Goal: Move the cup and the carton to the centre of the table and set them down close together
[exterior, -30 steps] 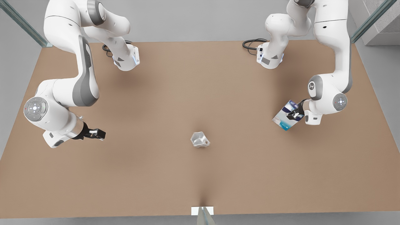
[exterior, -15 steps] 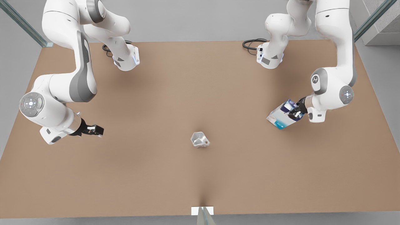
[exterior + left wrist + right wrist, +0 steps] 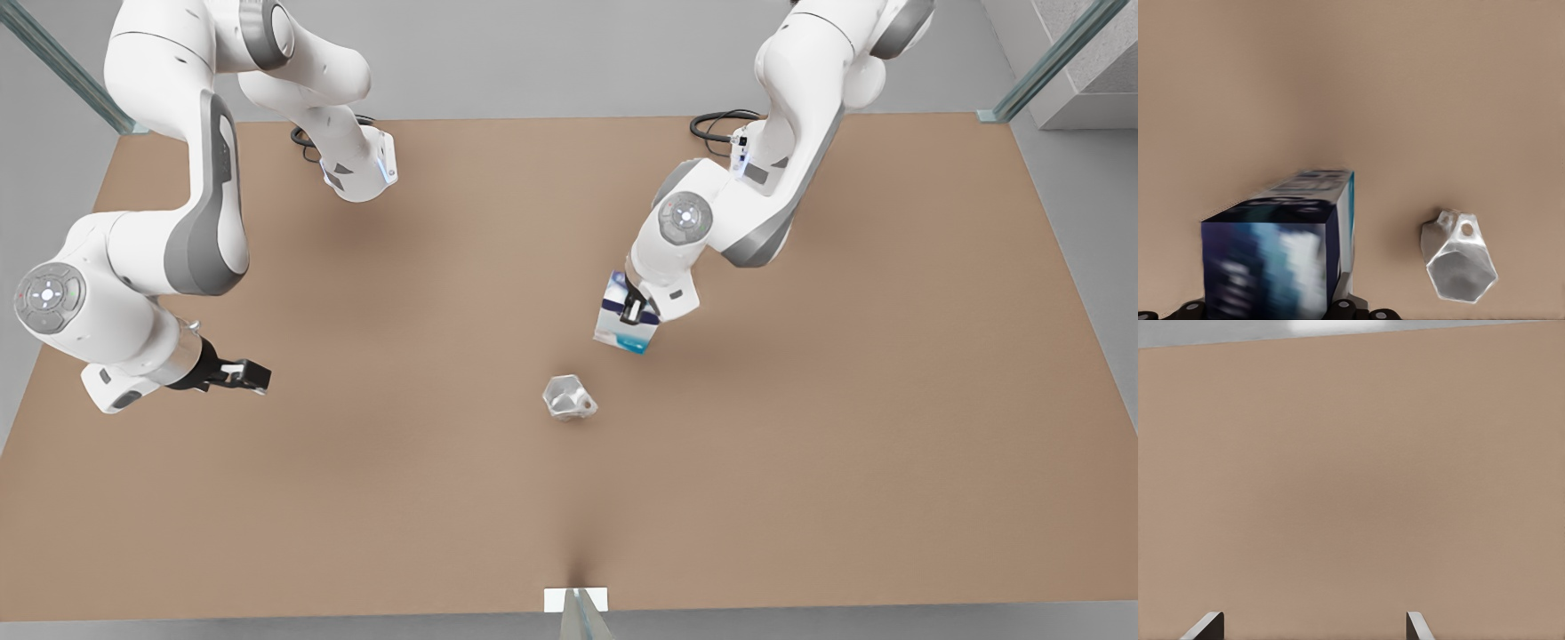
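Front view, left claw (image 3: pixel 633 311) gripping carton (image 3: pixel 624 327)

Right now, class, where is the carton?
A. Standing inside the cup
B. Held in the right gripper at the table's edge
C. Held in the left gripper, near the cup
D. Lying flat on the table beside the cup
C: the left gripper is shut on the carton, with the cup close by on the table.

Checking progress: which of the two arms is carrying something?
The left gripper, at the front view's right, holds the carton; the right gripper waits open.
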